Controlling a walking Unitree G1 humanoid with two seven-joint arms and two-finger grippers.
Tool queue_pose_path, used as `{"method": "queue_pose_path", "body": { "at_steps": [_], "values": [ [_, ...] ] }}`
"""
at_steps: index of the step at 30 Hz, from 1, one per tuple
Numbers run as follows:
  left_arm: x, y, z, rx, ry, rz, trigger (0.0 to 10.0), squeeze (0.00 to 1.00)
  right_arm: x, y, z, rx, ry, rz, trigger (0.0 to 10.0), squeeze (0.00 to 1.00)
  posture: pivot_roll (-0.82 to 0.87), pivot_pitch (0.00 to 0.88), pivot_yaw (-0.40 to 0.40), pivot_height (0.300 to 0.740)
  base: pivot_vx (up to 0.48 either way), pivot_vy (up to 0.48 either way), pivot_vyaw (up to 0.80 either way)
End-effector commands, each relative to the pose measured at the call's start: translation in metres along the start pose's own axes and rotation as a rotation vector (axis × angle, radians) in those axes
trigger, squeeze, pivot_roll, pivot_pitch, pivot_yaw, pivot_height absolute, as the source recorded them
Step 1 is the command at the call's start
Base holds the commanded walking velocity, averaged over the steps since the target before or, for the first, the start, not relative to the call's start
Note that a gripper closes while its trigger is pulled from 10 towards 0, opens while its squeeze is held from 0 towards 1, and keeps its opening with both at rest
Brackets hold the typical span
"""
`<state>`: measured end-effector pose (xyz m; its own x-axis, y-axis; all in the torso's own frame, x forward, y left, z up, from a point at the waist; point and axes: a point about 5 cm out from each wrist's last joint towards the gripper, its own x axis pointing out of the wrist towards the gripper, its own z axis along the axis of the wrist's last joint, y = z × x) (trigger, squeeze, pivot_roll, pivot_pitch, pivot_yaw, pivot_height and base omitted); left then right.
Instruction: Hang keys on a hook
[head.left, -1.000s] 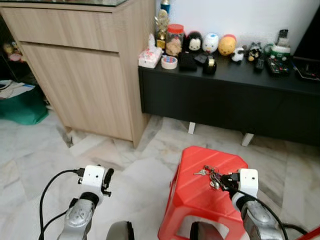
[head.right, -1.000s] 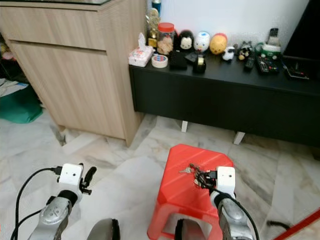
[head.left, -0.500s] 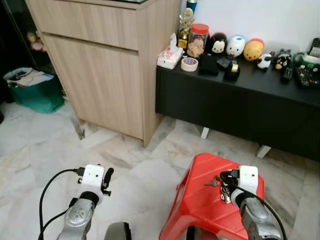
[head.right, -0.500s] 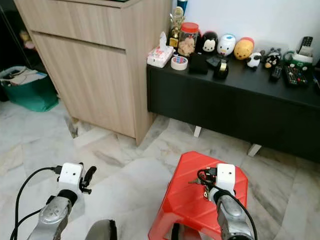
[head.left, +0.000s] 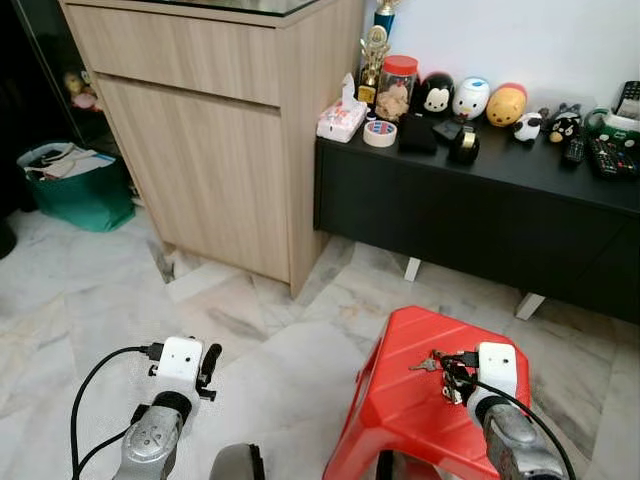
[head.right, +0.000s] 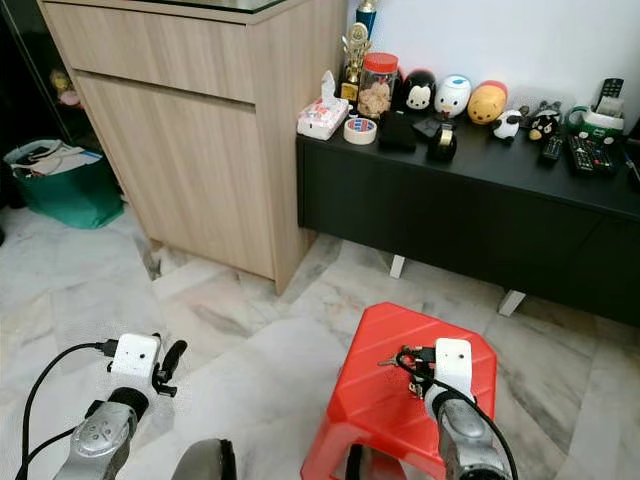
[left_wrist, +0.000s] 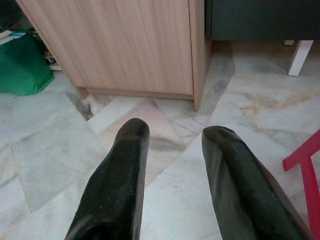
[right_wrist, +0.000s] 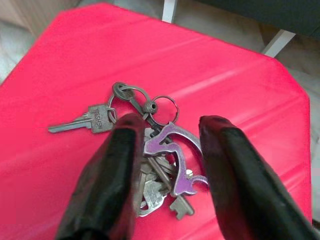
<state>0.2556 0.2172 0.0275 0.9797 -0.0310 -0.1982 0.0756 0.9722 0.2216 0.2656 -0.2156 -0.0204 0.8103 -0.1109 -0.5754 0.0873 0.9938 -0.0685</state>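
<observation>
Between the two black fingers of the right gripper (right_wrist: 167, 155), over the red stool (right_wrist: 65, 65), lies the bunch of keys (right_wrist: 150, 150). The fingers stand apart on either side of the bunch; the purple tag (right_wrist: 172, 150) sits in the gap, and I cannot tell whether the pads touch metal yet. The bunch rests on the stool top, one key (right_wrist: 82, 121) splayed out flat.

It should be light but loose: hard, slick pieces on rings that will swing and slide once lifted. The thick cluster where tag and rings meet looks the surest hold, leaving a ring free for a hook.

The left gripper (left_wrist: 172, 175) hangs open over the marble floor (left_wrist: 45, 155), idle.

The right wrist view gives the rings and tag in detail; the head views reduce them to a small tangle (head.left: 440, 362) but add the cabinet (head.left: 200, 140) and black bench (head.left: 480, 200). I see no hook anywhere.
</observation>
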Motion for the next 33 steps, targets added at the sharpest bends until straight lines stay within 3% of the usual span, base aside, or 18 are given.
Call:
{"method": "queue_pose_path", "body": {
  "at_steps": [1, 7, 8, 9, 23, 33],
  "values": [
    [-0.001, 0.002, 0.003, -0.005, -0.009, -0.006, 10.0, 0.00, 0.002, -0.002, 0.002, -0.040, 0.029, -0.005, 10.0, 1.00, 0.09, 0.000, -0.038, 0.602, 0.000, 0.000, 0.00],
    [0.000, 0.002, 0.007, 0.007, -0.016, -0.015, 10.0, 0.00, 0.007, 0.003, 0.016, -0.061, 0.024, 0.024, 10.0, 1.00, 0.09, 0.000, -0.034, 0.602, 0.000, 0.000, 0.00],
    [0.000, 0.002, 0.007, 0.009, -0.019, -0.019, 10.0, 0.00, 0.008, 0.004, 0.018, -0.068, 0.027, 0.032, 10.0, 0.74, 0.09, 0.000, -0.033, 0.602, 0.000, 0.000, 0.00],
    [0.000, 0.001, 0.008, 0.009, -0.020, -0.020, 10.0, 0.00, 0.009, 0.004, 0.019, -0.071, 0.034, 0.034, 10.0, 0.00, 0.09, 0.000, -0.033, 0.602, 0.000, 0.000, 0.00],
    [-0.020, 0.008, 0.005, 0.032, -0.003, -0.028, 10.0, 0.00, 0.008, -0.004, 0.008, -0.077, 0.142, -0.001, 10.0, 0.00, 0.14, 0.000, -0.016, 0.602, 0.000, 0.000, 0.00],
    [-0.032, 0.016, 0.010, 0.079, 0.011, -0.059, 10.0, 0.00, 0.005, -0.003, -0.008, 0.023, 0.219, -0.006, 10.0, 0.00, 0.17, 0.000, 0.018, 0.602, 0.000, 0.000, 0.00]
  ]
}}
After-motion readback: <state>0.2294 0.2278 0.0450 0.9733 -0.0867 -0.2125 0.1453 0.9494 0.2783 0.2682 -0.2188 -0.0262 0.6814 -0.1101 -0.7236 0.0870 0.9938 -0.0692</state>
